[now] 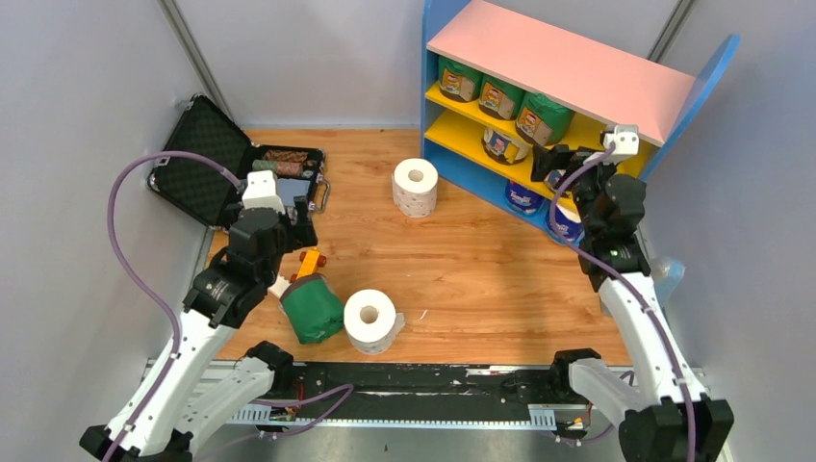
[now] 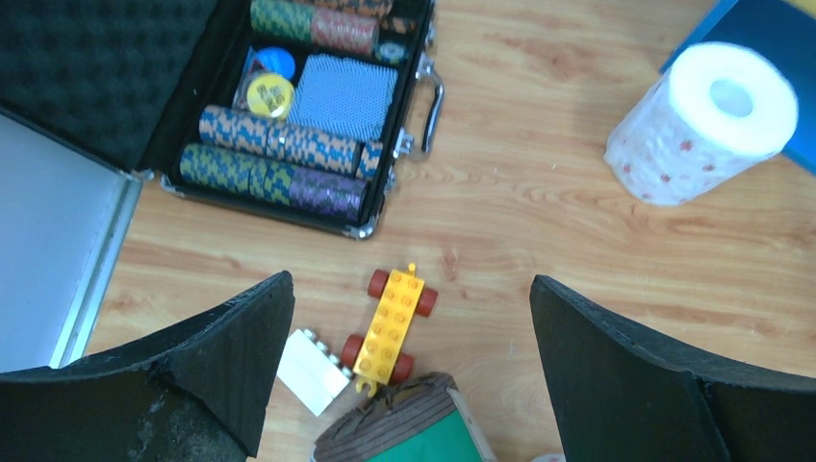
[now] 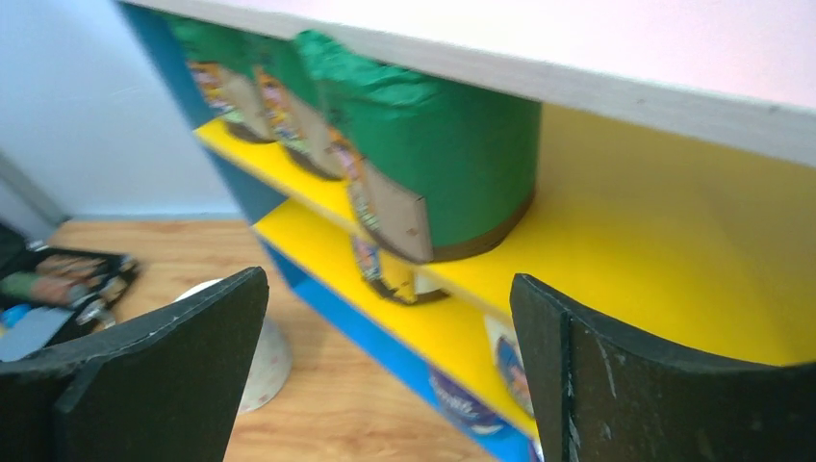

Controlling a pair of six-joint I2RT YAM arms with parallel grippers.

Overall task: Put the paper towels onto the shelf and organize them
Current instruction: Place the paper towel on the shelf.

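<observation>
The shelf (image 1: 568,60) stands at the back right with three green-wrapped paper towels (image 1: 544,117) on its upper yellow board, a cream one (image 1: 502,144) below, and blue-and-white ones (image 1: 524,195) at the bottom. My right gripper (image 1: 550,162) is open and empty just in front of the nearest green roll (image 3: 452,164). On the floor lie a green roll (image 1: 312,310) and two bare white rolls (image 1: 370,320) (image 1: 415,186). My left gripper (image 2: 409,282) hangs open over the green roll's end (image 2: 414,433).
An open black case (image 1: 207,168) filled with chips (image 2: 289,144) sits at the back left. An orange toy car (image 2: 390,327) and a white brick (image 2: 313,371) lie against the green roll. Grey walls close in on both sides.
</observation>
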